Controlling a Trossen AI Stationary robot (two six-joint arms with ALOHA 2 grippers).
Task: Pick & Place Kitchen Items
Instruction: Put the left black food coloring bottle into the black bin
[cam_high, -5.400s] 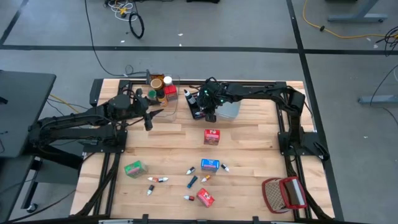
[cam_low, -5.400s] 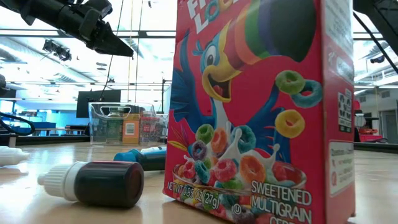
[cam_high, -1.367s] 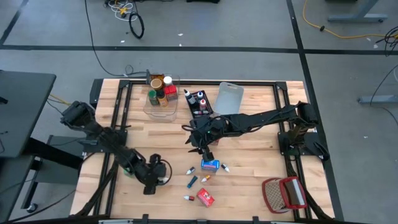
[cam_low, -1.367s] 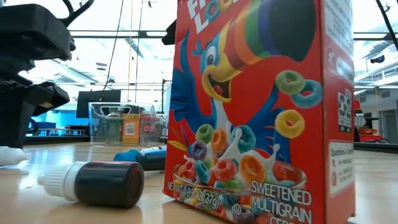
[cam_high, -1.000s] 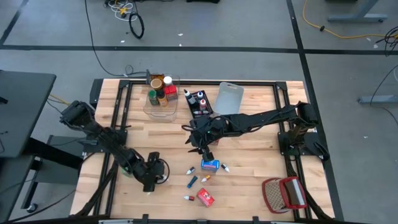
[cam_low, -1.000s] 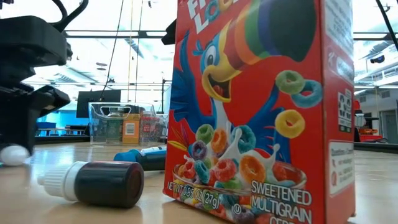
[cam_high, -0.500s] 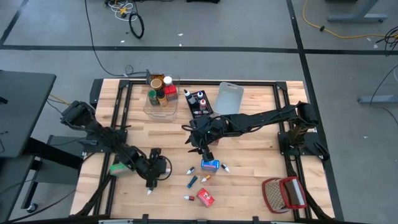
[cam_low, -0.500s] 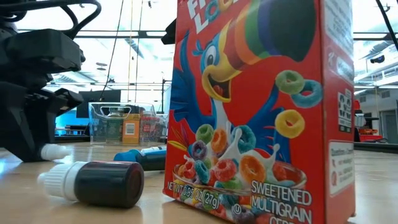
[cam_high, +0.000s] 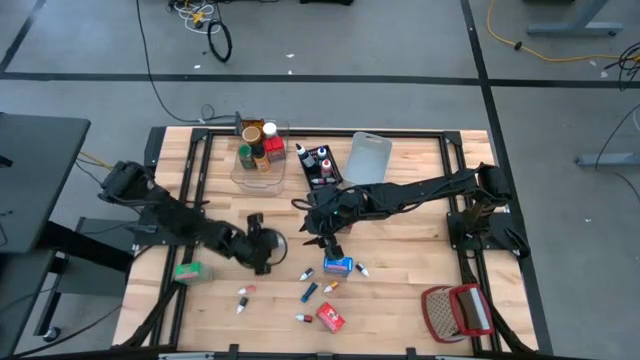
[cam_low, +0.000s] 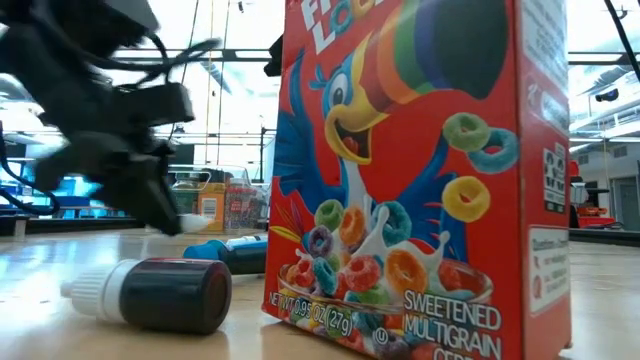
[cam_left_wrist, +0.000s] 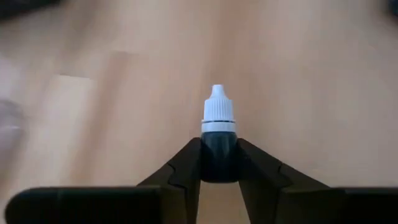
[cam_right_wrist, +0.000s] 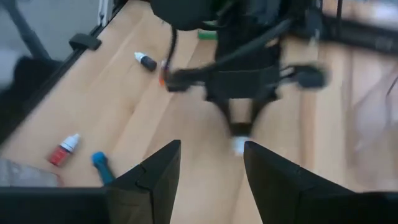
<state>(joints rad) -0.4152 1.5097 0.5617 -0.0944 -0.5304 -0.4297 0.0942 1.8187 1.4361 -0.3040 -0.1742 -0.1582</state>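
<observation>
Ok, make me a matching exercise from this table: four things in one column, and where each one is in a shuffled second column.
Things:
1. green box
2. wire basket
3. dark tube with white cap
4. blue box

Places:
A. between the left end effector fingers
B. front right corner of the table
C. near the table's left edge
D. on the table just in front of the right end effector

Pairs: 1-C, 2-B, 3-A, 4-D

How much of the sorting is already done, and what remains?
Done: jars stand in the clear bin. In hand: the left hand grips a dark tube; the right hand hovers open. Left: green box, blue box, red box, loose tubes.
</observation>
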